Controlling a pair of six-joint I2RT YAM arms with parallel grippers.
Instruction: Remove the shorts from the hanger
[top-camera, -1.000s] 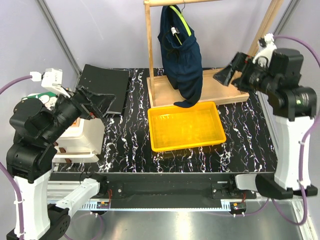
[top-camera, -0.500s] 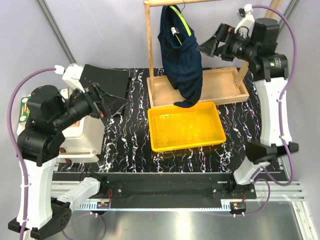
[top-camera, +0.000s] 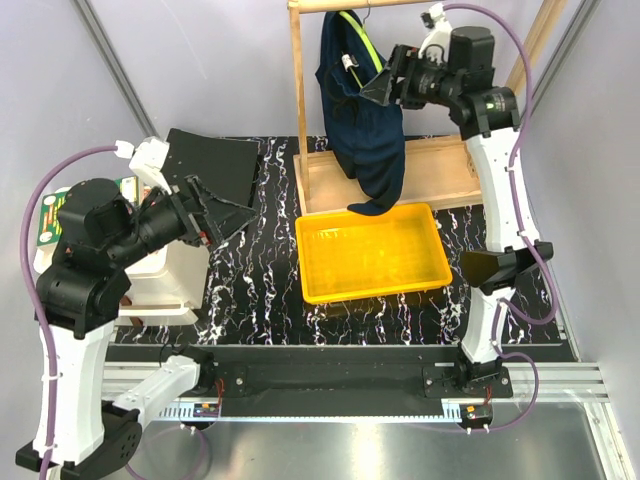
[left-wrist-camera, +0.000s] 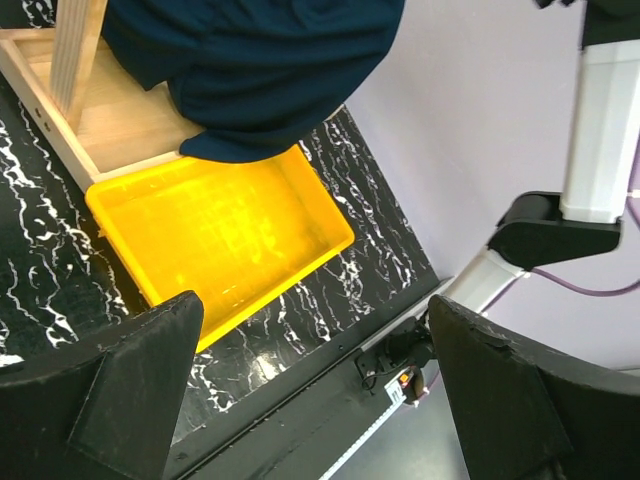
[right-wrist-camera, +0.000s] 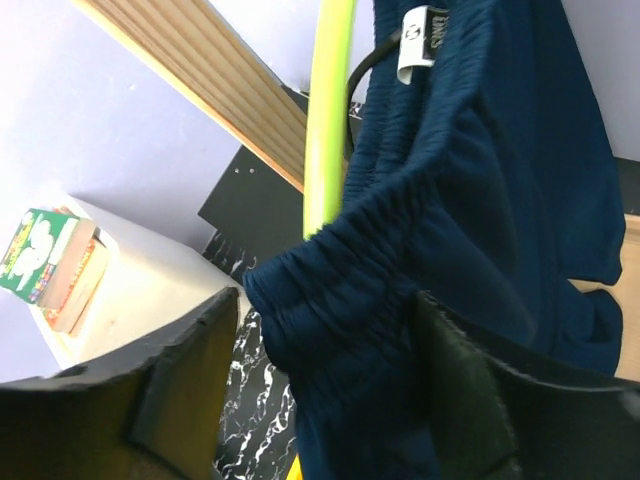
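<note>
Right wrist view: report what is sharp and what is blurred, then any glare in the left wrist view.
Right wrist view: shorts waistband and hanger sharp, own fingers soft and dark. Left wrist view: yellow tray bright, sheen on the table beside it.

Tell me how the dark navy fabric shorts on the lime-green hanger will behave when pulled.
Probably floppy: the dark navy fabric shorts hang in loose folds from the thin lime-green hanger, so they should sag rather than hold shape. The gathered waistband looks bunched, likely easy to pinch. The hanger seems light and may swing along.
</note>
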